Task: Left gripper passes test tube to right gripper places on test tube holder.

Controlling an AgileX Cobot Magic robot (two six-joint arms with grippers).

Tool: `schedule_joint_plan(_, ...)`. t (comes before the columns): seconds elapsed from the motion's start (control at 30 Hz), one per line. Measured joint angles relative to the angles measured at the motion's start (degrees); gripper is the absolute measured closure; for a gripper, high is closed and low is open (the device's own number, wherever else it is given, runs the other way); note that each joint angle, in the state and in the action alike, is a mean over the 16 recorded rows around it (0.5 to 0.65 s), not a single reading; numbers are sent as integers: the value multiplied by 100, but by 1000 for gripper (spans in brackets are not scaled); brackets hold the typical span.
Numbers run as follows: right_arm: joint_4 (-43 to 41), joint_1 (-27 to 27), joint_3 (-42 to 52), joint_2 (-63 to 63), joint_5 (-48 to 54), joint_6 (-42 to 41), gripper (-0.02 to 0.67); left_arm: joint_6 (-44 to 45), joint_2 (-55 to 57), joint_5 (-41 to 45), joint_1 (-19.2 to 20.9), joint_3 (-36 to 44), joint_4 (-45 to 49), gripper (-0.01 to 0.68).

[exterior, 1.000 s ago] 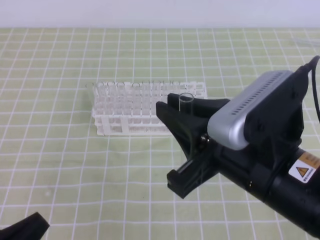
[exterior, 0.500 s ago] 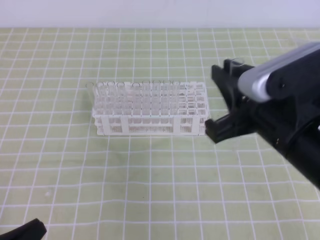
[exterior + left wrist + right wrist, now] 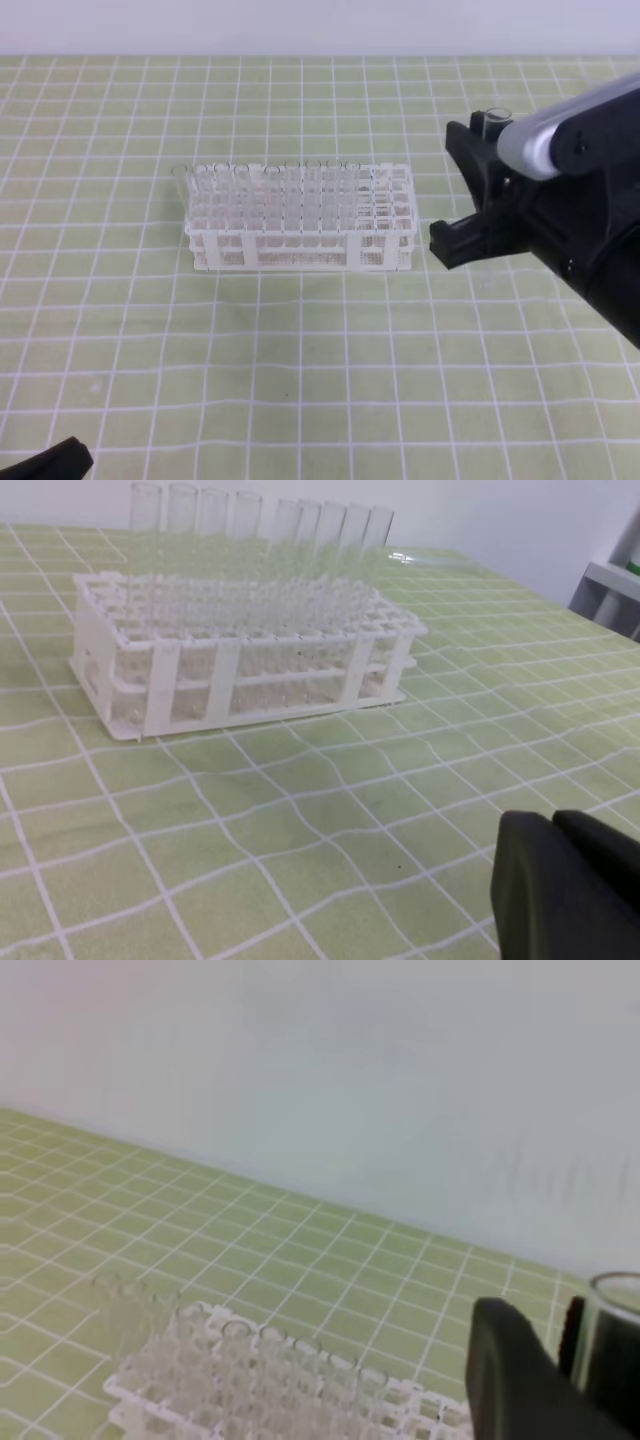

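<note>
The white test tube holder (image 3: 300,215) stands on the green checked mat, with several clear tubes upright in its front row (image 3: 260,520). To the right of the holder and above the mat, my right gripper (image 3: 452,190) is shut on the test tube (image 3: 490,118), which stands upright with its rim poking above the claw. The right wrist view shows that tube (image 3: 615,1335) beside a black finger (image 3: 505,1370), and the holder (image 3: 270,1380) lies below and to the left. My left gripper (image 3: 45,465) sits low at the front left corner, jaws together and holding nothing (image 3: 570,890).
The checked mat (image 3: 300,380) covers the table up to a pale wall at the back. A clear object (image 3: 425,558) lies on the mat behind the holder's right end. A white shelf edge (image 3: 610,585) shows at the far right of the left wrist view.
My right gripper has carried the test tube from in front of the holder's right part to the right and further back, so the whole holder now shows. The left gripper has barely moved.
</note>
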Motion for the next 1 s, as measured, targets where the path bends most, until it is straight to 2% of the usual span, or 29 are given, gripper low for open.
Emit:
schedule_joint_plan(0.17, -81, -57, 0, 0, 96, 58, 566, 0, -3, -4, 1, 4, 1, 675)
schedule_joint_plan(0.3, -565, -190, 0, 13, 177, 510, 566, 0, -3, -4, 1, 4, 1, 675)
schedule_joint_plan(0.53, -2527, -711, 0, 247, 85, 2497, 566, 0, -6, 0, 2, 0, 0, 675)
schedule_joint_plan(0.77, -4739, -1307, -136, 941, -491, 4634, 566, 0, 0, 13, 0, -9, -3, 675)
schedule_joint_plan(1.0, -5850, -1689, -601, 1954, -1126, 5642, 566, 0, 9, 30, -3, -26, -8, 675)
